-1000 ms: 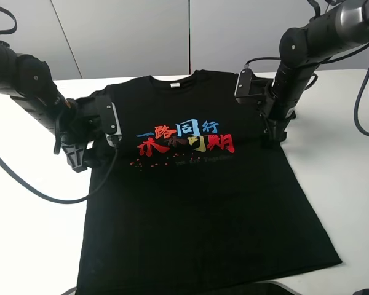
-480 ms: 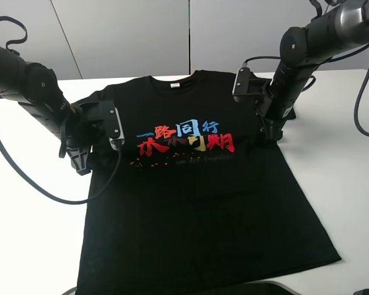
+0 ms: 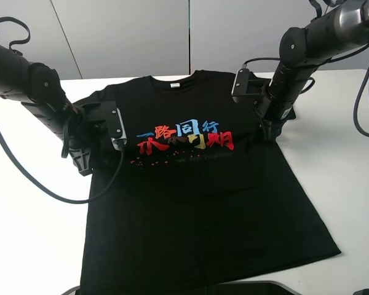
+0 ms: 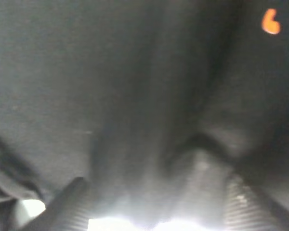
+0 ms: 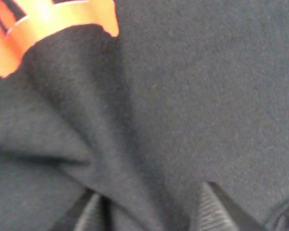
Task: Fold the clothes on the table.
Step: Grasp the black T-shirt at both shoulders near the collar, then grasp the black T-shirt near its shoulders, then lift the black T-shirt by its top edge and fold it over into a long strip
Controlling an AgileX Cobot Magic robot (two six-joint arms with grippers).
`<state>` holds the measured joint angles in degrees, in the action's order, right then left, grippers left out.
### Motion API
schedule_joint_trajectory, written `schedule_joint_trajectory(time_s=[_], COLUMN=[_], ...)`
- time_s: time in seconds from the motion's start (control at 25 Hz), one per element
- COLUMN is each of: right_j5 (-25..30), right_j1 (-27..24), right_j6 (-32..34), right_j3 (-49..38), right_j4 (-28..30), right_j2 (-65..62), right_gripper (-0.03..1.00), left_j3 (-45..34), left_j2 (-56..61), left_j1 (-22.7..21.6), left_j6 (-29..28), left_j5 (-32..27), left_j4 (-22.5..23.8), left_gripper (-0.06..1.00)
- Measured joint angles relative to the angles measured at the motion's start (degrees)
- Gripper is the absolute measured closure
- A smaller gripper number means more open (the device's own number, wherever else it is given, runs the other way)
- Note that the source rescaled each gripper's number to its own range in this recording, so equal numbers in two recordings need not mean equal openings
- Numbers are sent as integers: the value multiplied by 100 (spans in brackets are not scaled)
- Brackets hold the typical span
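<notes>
A black T-shirt [image 3: 190,209] with a red, blue and yellow print [image 3: 184,138] lies flat on the white table [image 3: 24,233], collar at the far side. My left gripper [image 3: 85,165] is shut on the shirt's left edge below the sleeve. In the left wrist view a fold of the cloth [image 4: 135,72] is bunched between the fingers [image 4: 72,202]. My right gripper [image 3: 267,134] is shut on the shirt's right side beside the print. In the right wrist view a ridge of cloth [image 5: 207,72] runs between the fingers [image 5: 212,207].
A black cable [image 3: 31,181] loops over the table from the left arm. More cables [image 3: 360,92] hang at the far right. A dark curved object [image 3: 246,287] shows at the front edge. Grey wall panels stand behind the table.
Both grippers have stayed nearly in place. The shirt's bottom hem has slid a little away from the front edge.
</notes>
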<state>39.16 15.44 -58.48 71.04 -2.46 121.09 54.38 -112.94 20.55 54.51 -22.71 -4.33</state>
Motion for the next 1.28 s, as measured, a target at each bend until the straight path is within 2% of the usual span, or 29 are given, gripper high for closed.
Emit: schedule_joint_trajectory(time_s=[0.12, 0.2, 0.4, 0.48, 0.56, 0.68, 1.12, 1.28], right_j5=[10, 10, 10, 10, -12, -44, -136, -405], right_j1=[0, 0, 0, 0, 0, 0, 0, 0], right_j6=[0, -20, -23, -23, -23, -23, 184, 326], right_j3=[0, 0, 0, 0, 0, 0, 0, 0], right_j4=[0, 0, 0, 0, 0, 0, 0, 59], right_j2=[12, 12, 12, 12, 12, 12, -334, -985], right_gripper=[63, 64, 65, 74, 90, 95, 96, 96], left_j3=[0, 0, 0, 0, 0, 0, -58, -58], left_j2=[-24, -29, -70, -91, -99, -112, 160, 731], left_j1=[9, 9, 9, 9, 9, 9, 9, 9], left_j6=[-11, -11, -11, -11, -22, -32, -140, -148], left_j5=[125, 296, 558, 583, 617, 655, 681, 1074], left_j4=[78, 181, 380, 433, 433, 433, 492, 548], left_gripper=[60, 65, 64, 75, 91, 94, 94, 94])
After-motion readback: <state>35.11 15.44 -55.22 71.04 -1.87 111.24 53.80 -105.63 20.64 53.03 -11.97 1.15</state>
